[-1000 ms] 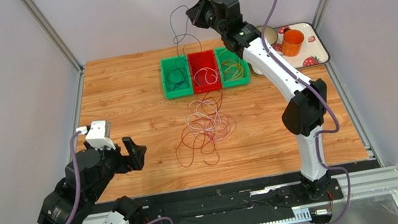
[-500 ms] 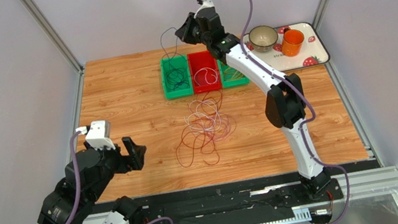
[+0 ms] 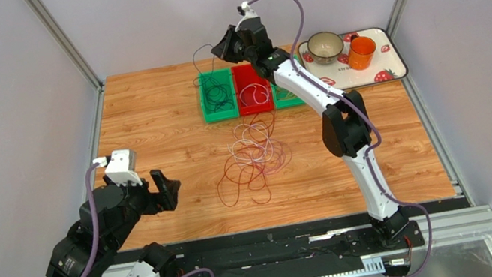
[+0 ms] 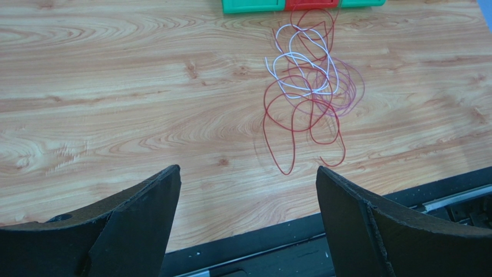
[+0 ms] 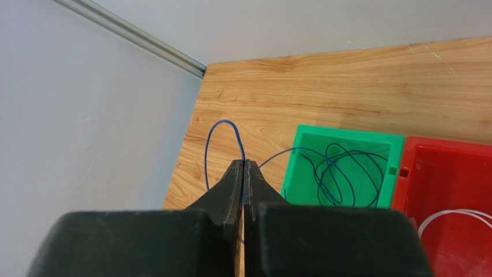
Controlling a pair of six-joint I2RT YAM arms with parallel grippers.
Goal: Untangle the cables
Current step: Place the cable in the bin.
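Nearest to us, at the lower left of the overhead view, the left gripper (image 3: 168, 188) hangs over the near edge of the table (image 3: 148, 125). Its fingers are spread wide and nothing sits between them. Its own camera looks past both fingers at the table and the cables on it.

Past it, in the middle of the frame, a tangle of cables (image 3: 252, 156) lies loose on the table: red, white and pale purple loops crossing one another. In the left wrist view the tangle (image 4: 306, 98) sits in the upper right.

Farther back, three bins stand in a row, touching: a green bin (image 3: 205, 104), a red bin (image 3: 249, 68) and a second green bin (image 3: 294, 102), each with coiled wire inside.

Above the left green bin, the right gripper (image 3: 218, 48) has its fingers pressed together on a blue cable (image 5: 222, 124). The cable loops above the fingertips and trails down into the green bin (image 5: 346, 137).

In the upper right a tray (image 3: 394, 65) holds a bowl (image 3: 325, 47) and an orange cup (image 3: 362, 52).
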